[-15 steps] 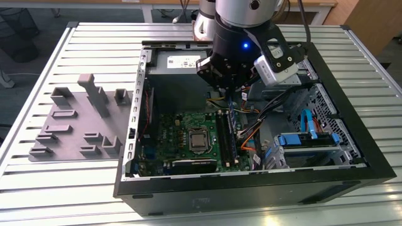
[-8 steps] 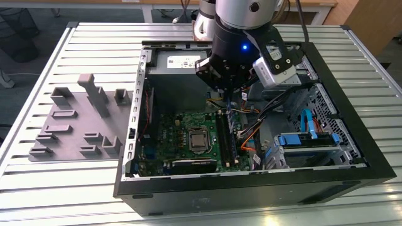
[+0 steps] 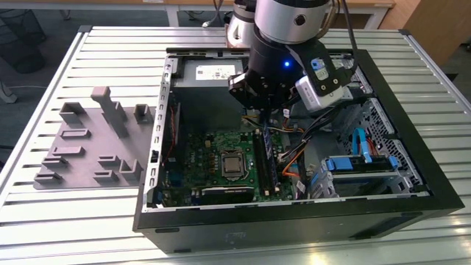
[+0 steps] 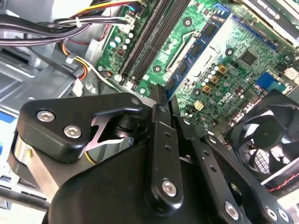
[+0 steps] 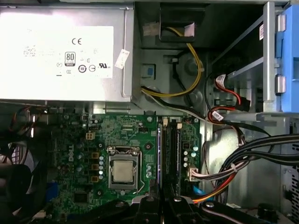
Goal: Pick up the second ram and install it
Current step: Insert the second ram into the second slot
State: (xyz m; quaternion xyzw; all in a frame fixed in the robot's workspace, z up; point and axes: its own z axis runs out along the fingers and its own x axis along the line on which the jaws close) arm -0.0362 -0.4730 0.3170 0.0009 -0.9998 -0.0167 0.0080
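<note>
My claw (image 4: 161, 100) is clamped on the second ram (image 4: 196, 51), holding it edge-down over the black slots (image 5: 175, 154) of the green motherboard (image 5: 79, 154) inside the open computer case (image 3: 412, 182)

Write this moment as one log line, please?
claw: inside PC case | second ram: held above motherboard slots, claw at its end | holder tray: outside case

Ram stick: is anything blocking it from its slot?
Nothing visible does. The ram is held above the black slots on the motherboard, right at the gripper. The cables run off to one side.
</note>
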